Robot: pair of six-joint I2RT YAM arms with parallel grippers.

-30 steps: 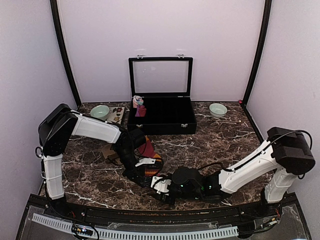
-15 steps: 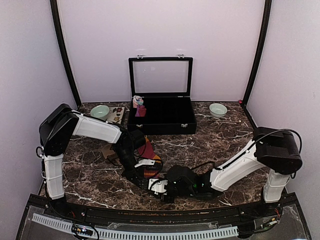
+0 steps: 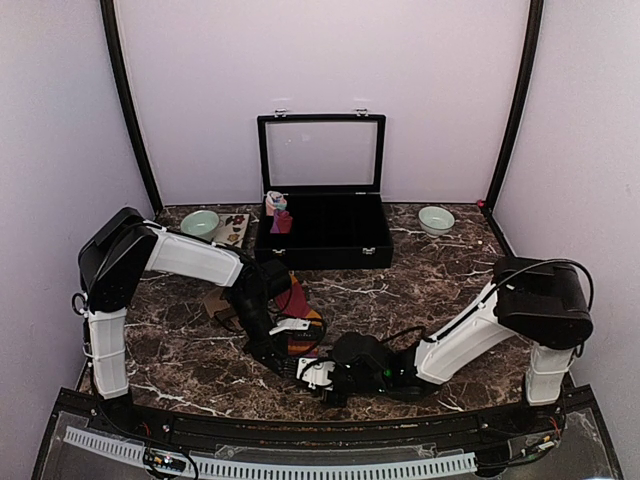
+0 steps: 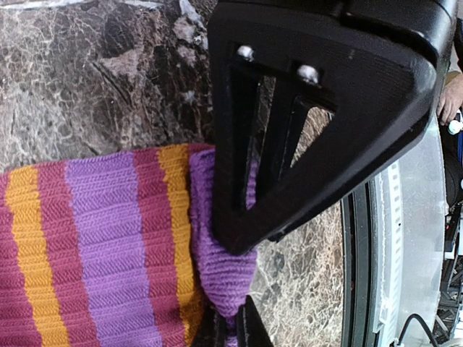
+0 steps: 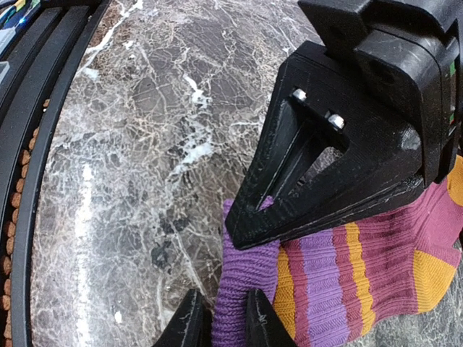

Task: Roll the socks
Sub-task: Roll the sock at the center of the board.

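The red-maroon sock (image 3: 303, 322) with a purple-orange striped cuff lies flat on the marble near the front edge. In the left wrist view its cuff (image 4: 94, 246) fills the lower left, and my left gripper (image 4: 235, 285) is shut on the purple cuff edge. In the right wrist view the cuff (image 5: 325, 282) lies at the lower right, and my right gripper (image 5: 231, 278) is still part open at the same purple edge. In the top view the left gripper (image 3: 288, 358) and right gripper (image 3: 322, 380) meet at the sock's near end. A tan-brown sock (image 3: 218, 303) lies partly hidden behind the left arm.
An open black case (image 3: 322, 235) stands at the back, with a pink and light-blue bundle (image 3: 277, 210) in its left corner. Green bowls sit at the back left (image 3: 200, 222) and back right (image 3: 436, 219). The table's black front rail (image 3: 330, 425) runs just below the grippers.
The right arm has drawn left, and its gripper has slid closer to the left gripper at the cuff. The left arm has hardly moved.
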